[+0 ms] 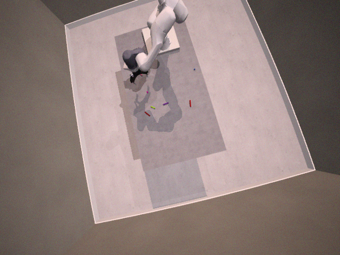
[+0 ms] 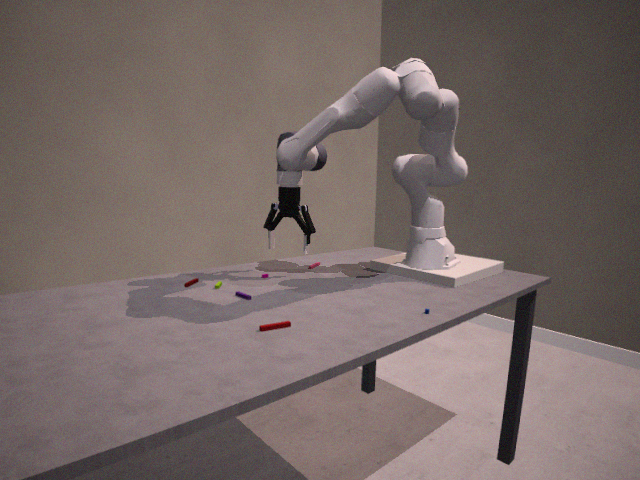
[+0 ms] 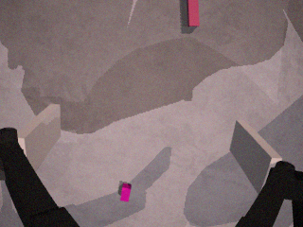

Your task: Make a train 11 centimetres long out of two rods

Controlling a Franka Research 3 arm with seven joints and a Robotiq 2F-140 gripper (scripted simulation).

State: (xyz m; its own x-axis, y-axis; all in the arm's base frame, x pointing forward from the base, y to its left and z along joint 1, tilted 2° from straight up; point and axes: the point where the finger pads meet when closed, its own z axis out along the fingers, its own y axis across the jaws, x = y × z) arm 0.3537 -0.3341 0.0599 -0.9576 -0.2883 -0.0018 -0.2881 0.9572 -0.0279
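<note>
Above the desk, holding nothing with the end effector, fingers apart, probably to straddle a rod; found apart from the magenta rod: pink rod baseward, its likely partner by length, not yet joined to it
</note>
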